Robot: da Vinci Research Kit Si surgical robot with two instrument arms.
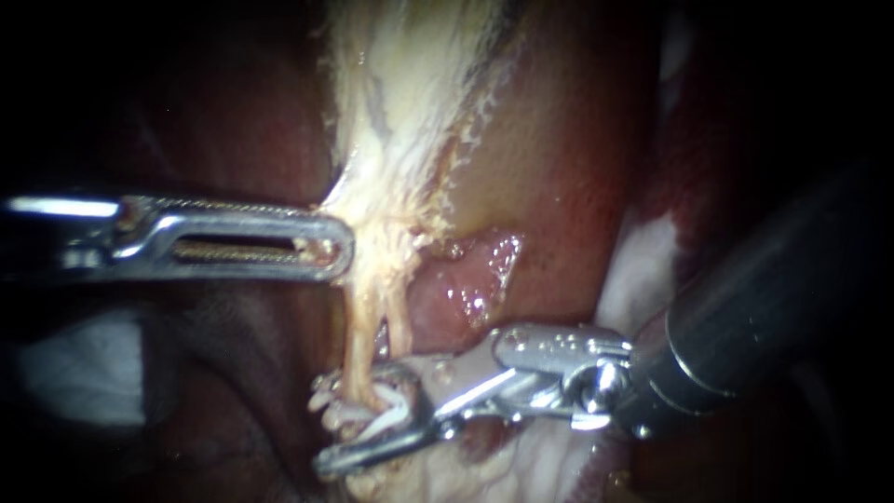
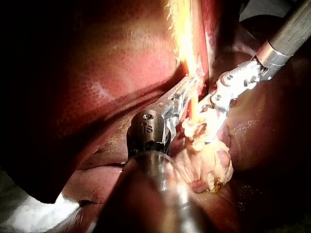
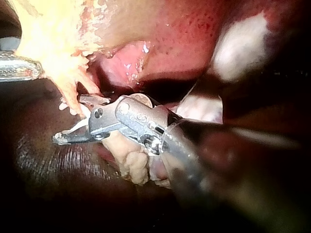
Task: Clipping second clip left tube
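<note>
endoscope view: the left instrument [image 1: 340, 247] has its hand shut on the edge of the pale tissue band [image 1: 391, 140], the two jaws lying flat together and holding the band taut. below that hand the band narrows to two strands. the left tube [image 1: 357, 340] runs down into the hand of the right instrument [image 1: 349, 419], whose jaws stand well apart, one on each side of the tube. a white clip [image 1: 389, 416] shows between these jaws, at the tube, apparently not yet closed.

left wrist view: the hand grips the yellow band just ahead of its wrist joint. the right instrument [image 2: 210, 121] reaches in beside it, with lumpy fat [image 2: 216, 167] under both.

right wrist view: the open hand straddles the strand [image 3: 73, 99] ahead of it, the liver [image 3: 194, 29] beyond.

stage, as judged: approach and placement look complete. closing the clip, releasing and withdrawing remain. whether another clip already sits on the tube cannot be told.
</note>
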